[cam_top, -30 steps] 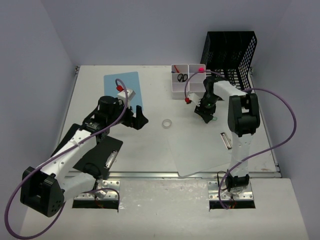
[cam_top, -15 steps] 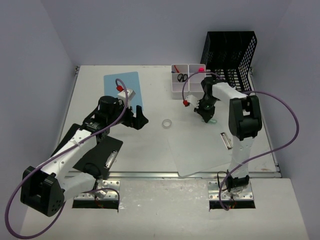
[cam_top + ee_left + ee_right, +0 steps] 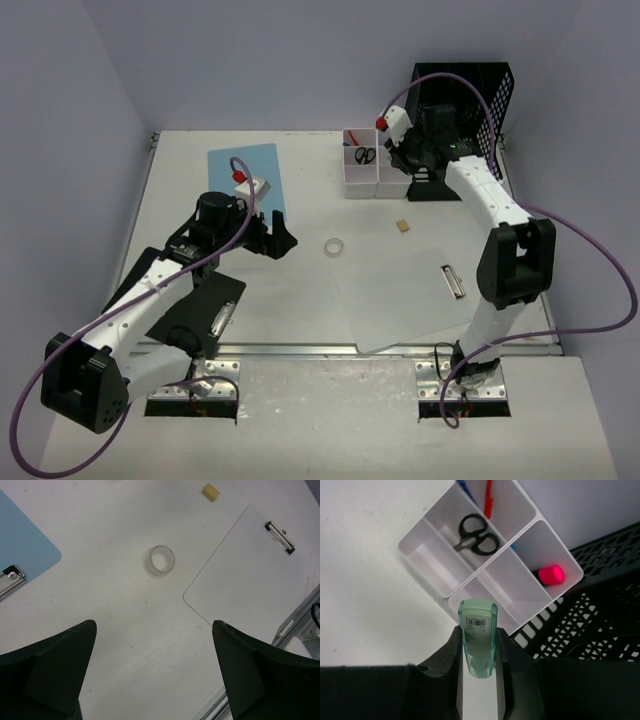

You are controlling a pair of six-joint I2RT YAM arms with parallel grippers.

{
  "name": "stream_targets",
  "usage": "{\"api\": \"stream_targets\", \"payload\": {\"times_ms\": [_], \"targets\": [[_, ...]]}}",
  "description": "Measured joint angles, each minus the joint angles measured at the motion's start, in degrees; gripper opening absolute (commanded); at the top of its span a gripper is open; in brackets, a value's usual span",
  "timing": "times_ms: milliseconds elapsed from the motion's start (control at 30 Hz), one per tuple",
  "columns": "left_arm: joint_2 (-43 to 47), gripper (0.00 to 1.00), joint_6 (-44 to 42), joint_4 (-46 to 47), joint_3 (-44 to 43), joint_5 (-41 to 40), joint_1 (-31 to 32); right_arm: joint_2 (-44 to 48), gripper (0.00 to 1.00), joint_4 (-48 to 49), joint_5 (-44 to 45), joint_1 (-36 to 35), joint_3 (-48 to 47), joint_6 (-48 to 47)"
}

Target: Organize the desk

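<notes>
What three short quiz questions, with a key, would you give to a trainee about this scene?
1. True or false: the left end effector is open.
2. The right end effector grips: A) a stapler, B) a green dispenser, C) a mug.
3. Which black tool lies in the white organizer?
Key: 1 true; 2 B; 3 scissors.
</notes>
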State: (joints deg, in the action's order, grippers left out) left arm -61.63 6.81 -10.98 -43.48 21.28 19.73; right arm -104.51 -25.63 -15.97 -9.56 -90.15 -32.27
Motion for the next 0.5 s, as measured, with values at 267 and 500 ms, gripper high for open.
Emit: {"api": "stream_targets", "payload": {"times_ms": [267,500], "targets": [[0.0,0.99,0.4,0.0,0.0,0.0,0.0,-5.1,0.01,24.8,10.1,0.0,3.8,19.0],[0.0,0.99,0.3,0.0,0.0,-0.2,0.0,-6.6,0.01,38.4,11.5,0.1,9.6,27.4]]}}
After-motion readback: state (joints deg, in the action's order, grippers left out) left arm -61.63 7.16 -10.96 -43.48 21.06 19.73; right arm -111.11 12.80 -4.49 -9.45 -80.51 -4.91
